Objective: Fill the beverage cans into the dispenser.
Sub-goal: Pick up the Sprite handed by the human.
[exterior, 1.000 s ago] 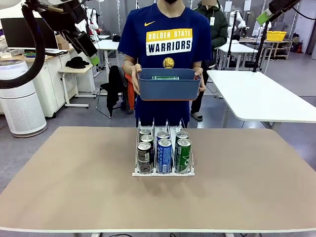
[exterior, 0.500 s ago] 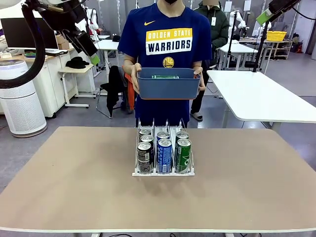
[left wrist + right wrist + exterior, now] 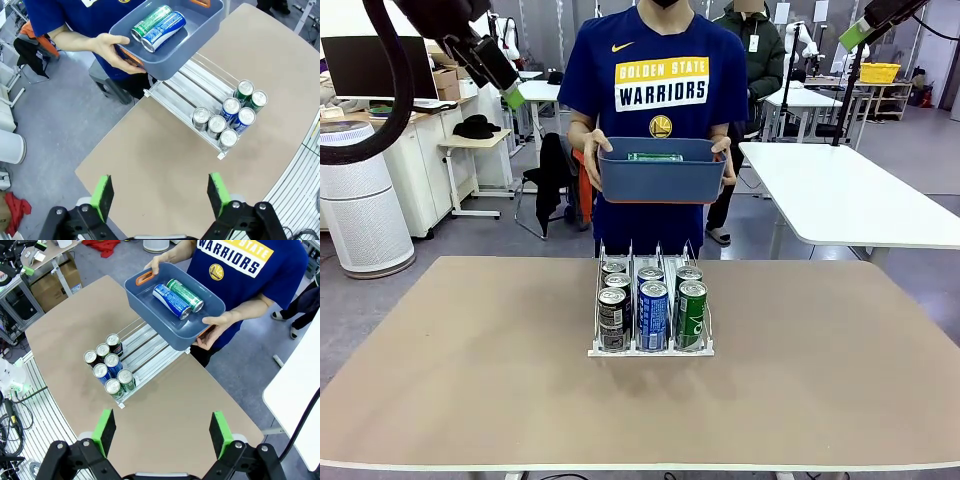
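The table point(image 3: 470, 380) had the dispenser point(image 3: 190, 87) on it, and a person point(image 3: 655, 80) behind the dispenser held a blue-grey bin point(image 3: 662, 180). The left gripper point(image 3: 160, 191) and right gripper point(image 3: 162, 432) hung high above the dispenser, fingers wide apart and empty. 7 beverage cans point(image 3: 653, 310) stood at the dispenser's front, and 2 more lay in the bin.

Across the table at twelve o'clock, the person's blue shirt point(image 3: 660, 85) reads GOLDEN STATE on a yellow bar above WARRIORS in dark blue on white. A yellow swoosh point(image 3: 623, 47) sits at ten o'clock of the lettering and a round yellow emblem point(image 3: 661, 127) at six o'clock below it. From the right wrist camera the same WARRIORS shows, the line above it cut by the edge, and the print on the beverage cans point(image 3: 653, 315) is too small to read.
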Available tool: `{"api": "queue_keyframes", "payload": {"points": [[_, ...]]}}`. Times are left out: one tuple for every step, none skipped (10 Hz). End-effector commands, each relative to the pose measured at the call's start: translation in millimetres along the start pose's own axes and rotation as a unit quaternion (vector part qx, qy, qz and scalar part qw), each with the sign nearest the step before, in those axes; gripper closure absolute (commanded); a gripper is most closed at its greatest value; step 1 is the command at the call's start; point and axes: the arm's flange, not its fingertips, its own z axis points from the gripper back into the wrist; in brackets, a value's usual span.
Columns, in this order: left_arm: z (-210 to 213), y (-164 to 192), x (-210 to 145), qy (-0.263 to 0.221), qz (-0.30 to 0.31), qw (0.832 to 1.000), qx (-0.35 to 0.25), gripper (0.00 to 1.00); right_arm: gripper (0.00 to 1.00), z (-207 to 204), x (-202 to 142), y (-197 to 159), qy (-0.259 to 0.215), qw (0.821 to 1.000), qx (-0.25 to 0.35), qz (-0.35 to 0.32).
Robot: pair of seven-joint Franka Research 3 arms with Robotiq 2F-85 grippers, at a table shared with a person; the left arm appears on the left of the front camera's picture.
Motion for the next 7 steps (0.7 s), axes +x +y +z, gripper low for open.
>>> {"api": "queue_keyframes", "payload": {"points": [[0.2,0.6,-0.2,-0.004,0.001,1.0,-0.009,0.0,0.0,-0.3,-1.9,0.8,0.002,1.0,0.003,0.0],[-3.3,-1.5,1.5,-0.004,0.004,1.0,-0.007,0.0,0.0,-0.3,-1.9,0.8,0.002,1.0,0.003,0.0],[-2.2,1.2,-1.4,-0.003,0.002,1.0,-0.01,0.0,0.0,-0.3,-1.9,0.8,0.002,1.0,0.003,0.0],[-1.6,2.2,-2.9,-0.003,0.002,1.0,-0.01,0.0,0.0,-0.3,-1.9,0.8,0.002,1.0,0.003,0.0],[-3.5,-0.9,-0.7,-0.005,0.006,1.0,-0.009,0.0,0.0,-0.3,-1.9,0.8,0.002,1.0,0.003,0.0],[-3.0,-0.9,-0.7,-0.005,0.006,1.0,-0.01,0.0,0.0,-0.3,-1.9,0.8,0.002,1.0,0.003,0.0],[-1.6,1.8,-2.0,-0.005,0.001,1.0,-0.012,0.0,0.0,-0.3,-1.9,0.8,0.002,1.0,0.003,0.0]]}}
